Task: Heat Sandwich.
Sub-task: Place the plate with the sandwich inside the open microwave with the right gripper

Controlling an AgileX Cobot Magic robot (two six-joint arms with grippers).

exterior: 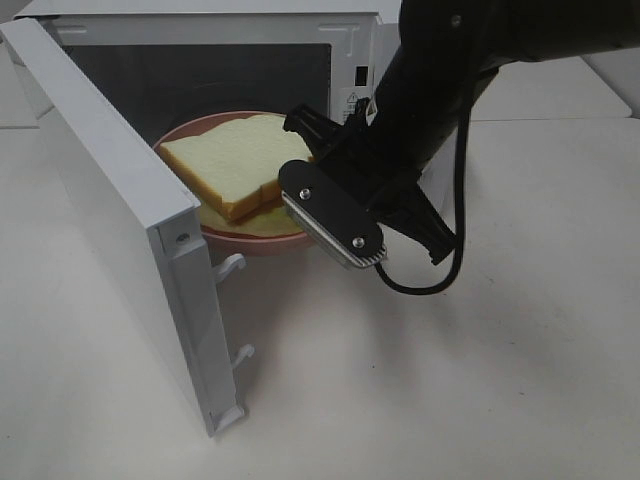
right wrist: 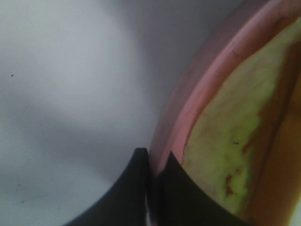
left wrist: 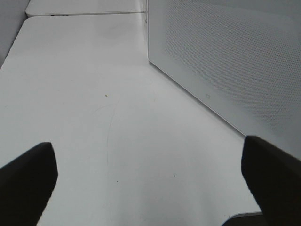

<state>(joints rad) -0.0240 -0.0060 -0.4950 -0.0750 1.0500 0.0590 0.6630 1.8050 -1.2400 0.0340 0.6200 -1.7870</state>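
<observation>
A plain white table (exterior: 520,330) fills the view, evenly lit, with soft shadows; a seam (left wrist: 84,13) joins 2 tabletops farther back.

A: The plate (exterior: 250,243) looks like smooth pink plastic with a dull sheen; the sandwich (exterior: 235,160) has matt, porous bread.
B: The microwave (exterior: 110,190) is matt white, its side panel finely perforated. The table (exterior: 450,380) is smooth, matt white.

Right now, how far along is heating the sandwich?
Done: microwave door open. In hand: the right hand, shut on the rim of the pink plate, holds the sandwich at the opening. Left: probably set it fully inside, let go, close the door, start heating.
</observation>
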